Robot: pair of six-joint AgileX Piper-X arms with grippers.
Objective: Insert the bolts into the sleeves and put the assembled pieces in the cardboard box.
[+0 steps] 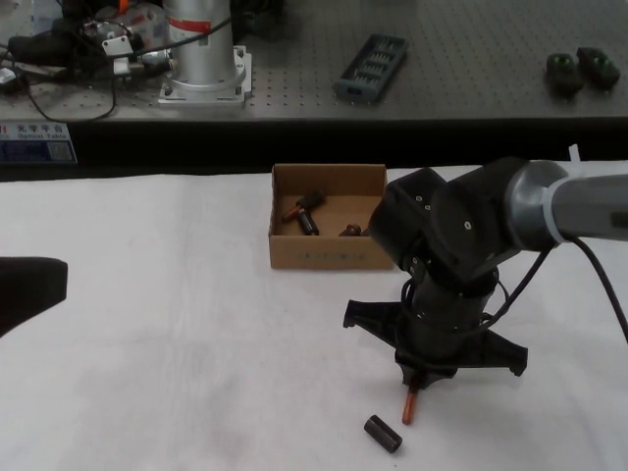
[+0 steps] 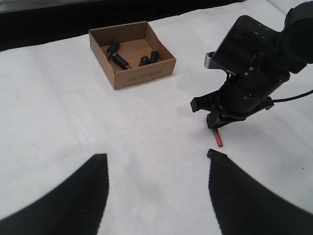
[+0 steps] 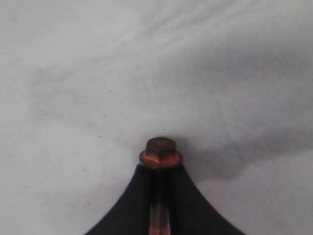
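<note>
Copper bolt [image 3: 160, 152] was pinched shut in your right gripper [image 1: 416, 381], low over the white cloth [image 1: 177, 373], w/ one loose black sleeve [image 1: 384, 434] just beside it. Your left gripper [image 2: 157, 169] hung wide open, empty. Several assembled pcs [image 2: 120, 58] lay in the cardboard box [image 1: 329, 257]; prob. only this pair was left.

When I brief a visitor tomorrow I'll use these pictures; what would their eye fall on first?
The right gripper points down over the white cloth, shut on an orange bolt. A black sleeve lies loose on the cloth near the bolt, not touching it. Farther back stands an open cardboard box with several finished pieces inside.
</note>
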